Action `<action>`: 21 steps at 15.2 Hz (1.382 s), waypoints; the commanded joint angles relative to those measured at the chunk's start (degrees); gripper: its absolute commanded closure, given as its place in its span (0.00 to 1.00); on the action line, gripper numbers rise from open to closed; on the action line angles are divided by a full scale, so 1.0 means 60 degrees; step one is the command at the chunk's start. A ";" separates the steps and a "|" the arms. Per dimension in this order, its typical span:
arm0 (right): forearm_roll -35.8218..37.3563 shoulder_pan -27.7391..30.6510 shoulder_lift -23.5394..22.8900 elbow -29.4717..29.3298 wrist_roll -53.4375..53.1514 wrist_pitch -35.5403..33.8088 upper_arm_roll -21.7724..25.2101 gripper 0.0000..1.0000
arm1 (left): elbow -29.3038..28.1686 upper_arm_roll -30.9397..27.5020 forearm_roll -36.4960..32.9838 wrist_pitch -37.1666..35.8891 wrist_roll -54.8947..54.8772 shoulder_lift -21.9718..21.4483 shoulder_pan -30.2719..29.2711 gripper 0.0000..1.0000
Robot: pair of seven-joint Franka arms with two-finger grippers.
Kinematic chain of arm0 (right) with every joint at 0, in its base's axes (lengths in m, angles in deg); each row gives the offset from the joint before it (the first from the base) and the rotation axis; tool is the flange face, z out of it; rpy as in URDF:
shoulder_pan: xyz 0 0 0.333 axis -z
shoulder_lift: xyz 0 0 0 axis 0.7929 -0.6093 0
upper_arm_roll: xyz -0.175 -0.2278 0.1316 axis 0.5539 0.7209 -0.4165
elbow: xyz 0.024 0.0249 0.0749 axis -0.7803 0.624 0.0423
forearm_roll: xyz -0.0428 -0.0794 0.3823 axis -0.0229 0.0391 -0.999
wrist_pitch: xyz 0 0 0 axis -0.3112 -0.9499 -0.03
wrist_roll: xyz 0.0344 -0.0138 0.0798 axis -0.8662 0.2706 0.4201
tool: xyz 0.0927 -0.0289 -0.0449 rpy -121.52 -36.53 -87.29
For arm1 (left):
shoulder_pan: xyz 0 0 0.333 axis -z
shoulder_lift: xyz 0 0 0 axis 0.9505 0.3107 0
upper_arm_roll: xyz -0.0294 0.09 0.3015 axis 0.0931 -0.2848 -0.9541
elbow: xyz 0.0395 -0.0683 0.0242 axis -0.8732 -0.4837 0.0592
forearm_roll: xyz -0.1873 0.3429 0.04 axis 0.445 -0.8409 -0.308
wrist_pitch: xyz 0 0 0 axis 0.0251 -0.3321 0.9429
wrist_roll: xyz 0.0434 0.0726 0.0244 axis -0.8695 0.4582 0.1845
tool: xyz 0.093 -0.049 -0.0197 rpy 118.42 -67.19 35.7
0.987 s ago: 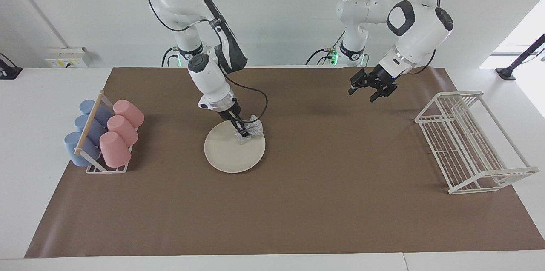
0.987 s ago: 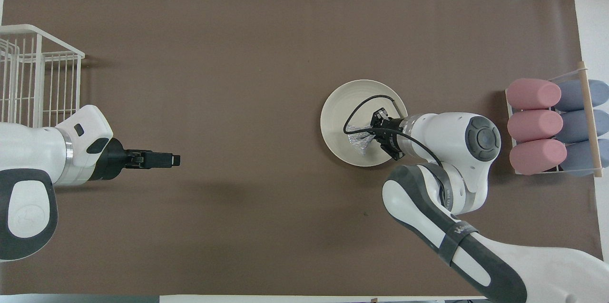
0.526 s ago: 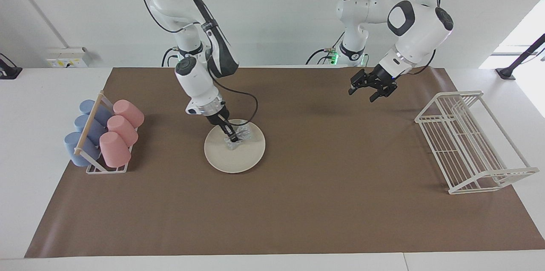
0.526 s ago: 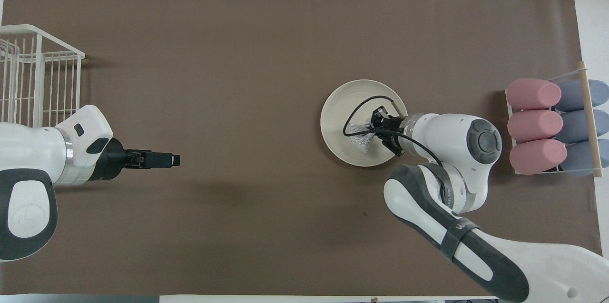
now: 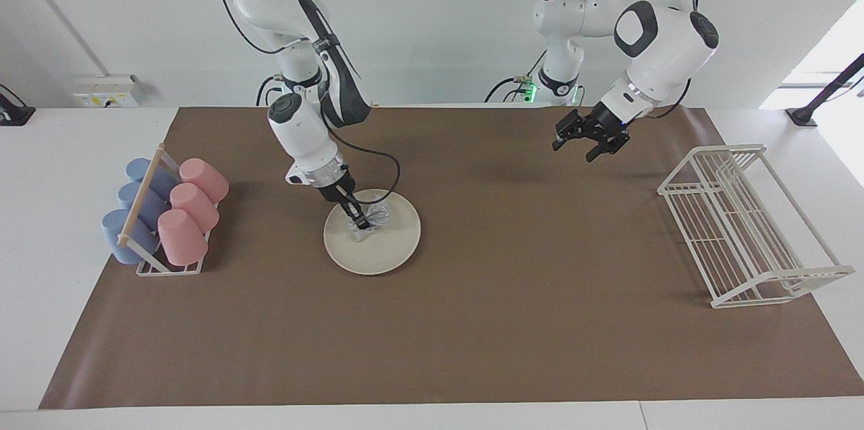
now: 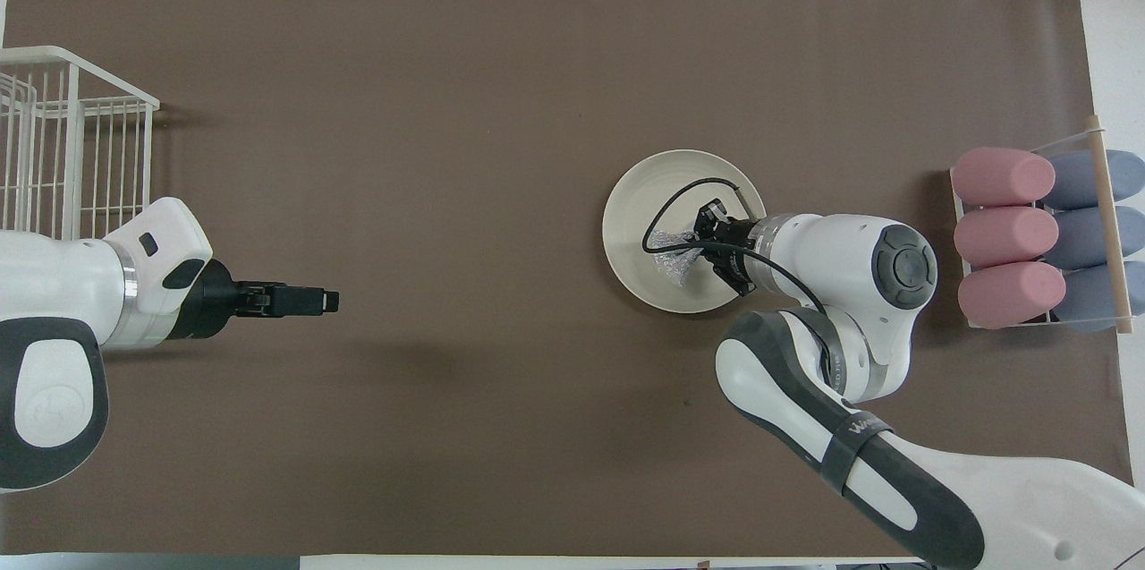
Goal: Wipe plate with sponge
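The cream-white plate (image 5: 388,251) lies flat on the brown mat, toward the right arm's end of the table; it also shows in the overhead view (image 6: 640,194). My right gripper (image 5: 360,222) is shut on the silvery glittery sponge (image 5: 375,218) and presses it onto the plate's surface, on the part nearer to the robots. In the overhead view the right gripper (image 6: 696,246) holds the sponge (image 6: 671,255) inside the plate's rim. My left gripper (image 5: 588,141) waits in the air over bare mat, also seen in the overhead view (image 6: 324,302).
A rack of pink and blue cups (image 5: 165,210) stands at the right arm's end of the mat, beside the plate (image 6: 1038,234). A white wire dish rack (image 5: 746,227) stands at the left arm's end (image 6: 63,136).
My right gripper has dragged the sponge across the plate toward the cup rack. The left arm has not moved.
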 commanded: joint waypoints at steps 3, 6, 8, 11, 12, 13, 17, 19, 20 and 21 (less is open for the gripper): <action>-0.0168 -0.0756 -0.0229 0.0074 -0.1452 0.0189 -0.0048 1.00 | 0.0112 0.0039 -0.0200 0.0057 0.0119 0.0067 -0.0063 0.00; -0.0168 -0.1021 -0.0098 -0.0378 -0.1837 -0.0014 -0.0034 1.00 | 0.0126 0.0054 -0.0200 0.0057 0.0309 0.0067 -0.0049 0.00; -0.0038 -0.1051 0.0296 -0.0876 -0.2434 -0.1064 -0.0034 1.00 | 0.0126 0.0054 -0.0200 0.0072 0.0324 0.0082 -0.0049 0.00; 0.0036 -0.1051 0.0926 -0.1929 -0.3138 -0.2938 -0.0034 1.00 | 0.0126 0.0039 -0.0200 0.0116 0.0731 0.0082 -0.0063 0.00; 0.0182 -0.1080 0.1088 -0.2238 -0.3475 -0.3468 -0.0034 1.00 | 0.0126 0.0039 -0.0200 0.0058 0.1257 0.0082 -0.0049 0.00; 0.0459 -0.1225 0.1278 -0.2618 -0.4058 -0.4009 -0.0048 1.00 | 0.0126 0.0083 -0.0200 0.0028 0.1885 0.0053 -0.0020 0.00; 0.1589 -0.1767 0.1631 -0.4813 -0.6461 -0.6762 -0.0107 1.00 | 0.0170 0.0142 0.0193 0.0145 0.2419 -0.0020 0.0638 0.00; 0.1662 -0.1915 0.1675 -0.5723 -0.7370 -0.7454 -0.0121 1.00 | 0.0273 0.0142 0.1741 0.0043 0.2434 -0.0035 0.0844 0.00; 0.1677 -0.1930 0.1791 -0.6046 -0.7737 -0.7704 -0.0136 1.00 | 0.0258 0.0142 0.2430 -0.0015 0.2419 -0.0064 0.0874 0.00; 0.1721 -0.1944 0.1836 -0.6194 -0.8132 -0.7953 -0.0165 1.00 | 0.0273 0.0142 0.3292 -0.0103 0.2419 -0.0079 0.0874 0.00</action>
